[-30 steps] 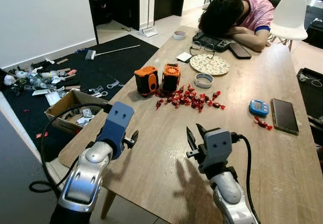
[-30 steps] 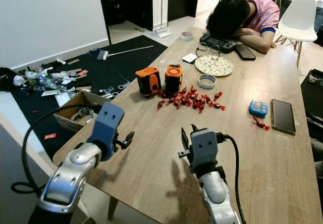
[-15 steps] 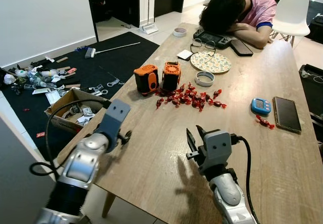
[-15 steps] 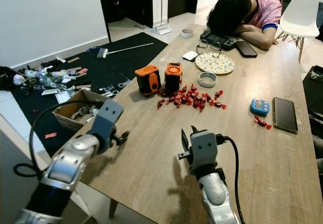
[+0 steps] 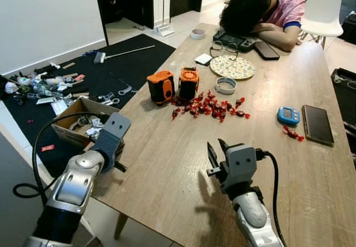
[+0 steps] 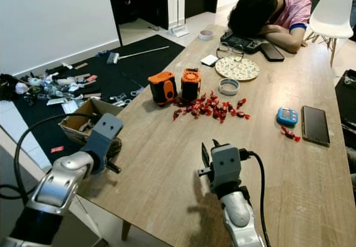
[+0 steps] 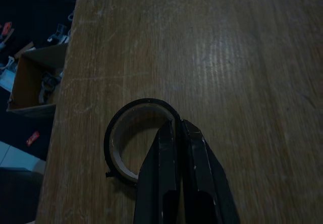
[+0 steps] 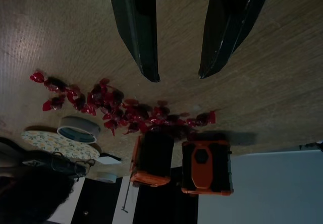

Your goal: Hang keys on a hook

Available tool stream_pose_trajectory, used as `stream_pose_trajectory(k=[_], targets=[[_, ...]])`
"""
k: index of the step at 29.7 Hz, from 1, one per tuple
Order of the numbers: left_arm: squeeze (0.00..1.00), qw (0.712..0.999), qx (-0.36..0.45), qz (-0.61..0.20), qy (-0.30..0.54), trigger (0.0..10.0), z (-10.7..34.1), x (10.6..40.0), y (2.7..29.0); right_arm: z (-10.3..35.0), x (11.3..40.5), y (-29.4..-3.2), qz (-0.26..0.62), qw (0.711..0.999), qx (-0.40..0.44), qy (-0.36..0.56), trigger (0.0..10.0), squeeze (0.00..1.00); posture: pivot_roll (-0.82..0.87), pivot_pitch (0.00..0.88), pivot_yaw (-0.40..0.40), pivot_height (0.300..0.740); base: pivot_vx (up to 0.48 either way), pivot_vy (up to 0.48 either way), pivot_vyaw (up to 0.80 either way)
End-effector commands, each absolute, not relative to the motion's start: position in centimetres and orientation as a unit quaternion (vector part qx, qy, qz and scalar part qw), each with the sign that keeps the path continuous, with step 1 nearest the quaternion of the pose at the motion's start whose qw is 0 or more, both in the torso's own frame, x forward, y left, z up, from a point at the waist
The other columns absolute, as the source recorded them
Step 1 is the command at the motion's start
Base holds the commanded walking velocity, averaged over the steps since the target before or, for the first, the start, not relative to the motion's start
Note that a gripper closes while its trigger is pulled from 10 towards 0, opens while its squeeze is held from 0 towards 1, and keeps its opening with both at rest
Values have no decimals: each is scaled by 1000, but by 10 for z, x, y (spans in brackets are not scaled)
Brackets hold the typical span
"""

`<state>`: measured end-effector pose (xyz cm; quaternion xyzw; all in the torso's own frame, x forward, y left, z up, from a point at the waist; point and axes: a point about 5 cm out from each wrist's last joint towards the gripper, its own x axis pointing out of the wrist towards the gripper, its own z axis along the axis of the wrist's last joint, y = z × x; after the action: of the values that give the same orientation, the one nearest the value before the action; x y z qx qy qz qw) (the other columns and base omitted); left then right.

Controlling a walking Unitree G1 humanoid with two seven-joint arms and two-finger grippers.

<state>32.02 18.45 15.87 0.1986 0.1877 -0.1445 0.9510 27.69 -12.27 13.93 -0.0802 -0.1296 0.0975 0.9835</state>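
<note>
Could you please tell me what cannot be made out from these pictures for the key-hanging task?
- Keys and hook: not identifiable; floor clutter in the eye views is too small.
- Left gripper: its fingers hide part of the tape roll in the dark left wrist view.
- Box contents: too small.

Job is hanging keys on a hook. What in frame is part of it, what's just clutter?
In hand:
- left gripper, shut on a tape roll at the table edge
- right gripper, open above the table

Lying about:
- candies
- orange boxes
- plate
- timer
- phone
- cardboard box on the floor
</note>
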Motion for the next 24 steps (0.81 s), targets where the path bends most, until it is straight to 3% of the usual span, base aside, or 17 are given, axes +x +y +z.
stream_pose_trajectory(k=[1, 9, 15, 19, 24], targets=[[0, 944, 194, -149, 223, 10000, 144, 314, 187, 138, 276, -123, 97, 984, -79, -125, 10000, 0, 125, 165, 12, 740, 0, 0, 0], [0, 945, 196, -161, 209, 10000, 146, 312, 181, 138, 277, -122, 99, 984, -80, -126, 10000, 0, 120, 157, 13, 740, 0, 0, 0], [0, 968, 210, -122, 67, 10000, 181, 312, 180, 138, 276, -124, 95, 984, -81, -126, 10000, 0, 114, 155, 16, 740, 0, 0, 0], [0, 962, 261, -67, -44, 10000, 203, 298, 176, 140, 277, -125, 87, 984, -79, -131, 10000, 0, 118, 153, 13, 740, 0, 0, 0], [0, 965, 247, -65, -63, 10000, 199, 284, 167, 143, 278, -123, 88, 984, -75, -136, 10000, 0, 127, 152, 5, 740, 0, 0, 0]])
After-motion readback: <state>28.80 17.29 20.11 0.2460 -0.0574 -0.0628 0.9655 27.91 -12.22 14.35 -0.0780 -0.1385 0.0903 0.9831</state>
